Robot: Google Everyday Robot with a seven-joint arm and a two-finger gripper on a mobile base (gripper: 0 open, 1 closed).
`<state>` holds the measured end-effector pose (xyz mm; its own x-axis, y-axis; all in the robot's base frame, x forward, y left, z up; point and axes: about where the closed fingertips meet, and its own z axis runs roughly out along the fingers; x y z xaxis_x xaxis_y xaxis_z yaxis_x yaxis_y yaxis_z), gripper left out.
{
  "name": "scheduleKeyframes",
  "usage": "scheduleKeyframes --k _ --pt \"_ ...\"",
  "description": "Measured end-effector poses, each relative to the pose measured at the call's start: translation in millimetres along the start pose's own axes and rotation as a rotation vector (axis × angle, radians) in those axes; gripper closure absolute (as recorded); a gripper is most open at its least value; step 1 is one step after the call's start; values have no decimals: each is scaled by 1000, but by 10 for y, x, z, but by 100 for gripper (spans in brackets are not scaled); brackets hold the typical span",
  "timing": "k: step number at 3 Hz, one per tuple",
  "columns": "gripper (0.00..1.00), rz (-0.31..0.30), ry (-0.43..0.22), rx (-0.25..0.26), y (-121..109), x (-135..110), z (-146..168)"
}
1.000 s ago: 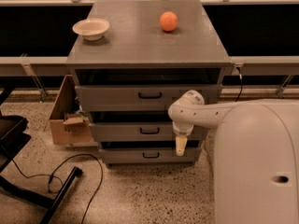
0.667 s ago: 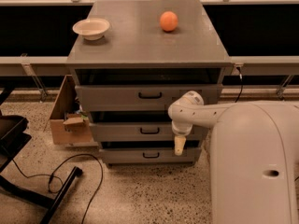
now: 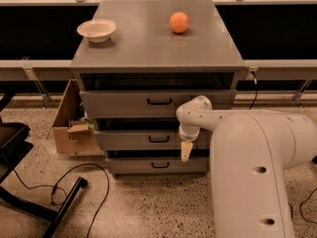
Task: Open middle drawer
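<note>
A grey cabinet has three drawers. The middle drawer (image 3: 133, 139) has a flat grey front with a small black bar handle (image 3: 159, 139) at its centre and stands closed. The top drawer (image 3: 124, 103) sits above it and the bottom drawer (image 3: 138, 165) below. My gripper (image 3: 185, 150) hangs fingers down from the white arm (image 3: 247, 152), in front of the middle drawer's right part, right of the handle and apart from it.
A white bowl (image 3: 97, 30) and an orange (image 3: 179, 22) sit on the cabinet top (image 3: 148, 48). A cardboard box (image 3: 72, 128) stands left of the cabinet. A black cable (image 3: 74, 182) and a black stand leg (image 3: 64, 205) lie on the floor at the left.
The gripper has shifted slightly left, closer to the middle drawer's handle. The drawers have not moved.
</note>
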<state>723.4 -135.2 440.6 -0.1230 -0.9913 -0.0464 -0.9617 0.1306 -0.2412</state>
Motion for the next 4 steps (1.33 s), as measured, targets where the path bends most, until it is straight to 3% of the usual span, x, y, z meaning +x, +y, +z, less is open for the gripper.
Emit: scheduleKeyframes --k 1,2,3,4 --pt "17 6 -19 -15 -55 -22 135" --pt "40 34 -43 -32 66 33 133" --pt "71 48 -49 -46 233 94 45" --pt "94 48 -49 -46 215 90 -26"
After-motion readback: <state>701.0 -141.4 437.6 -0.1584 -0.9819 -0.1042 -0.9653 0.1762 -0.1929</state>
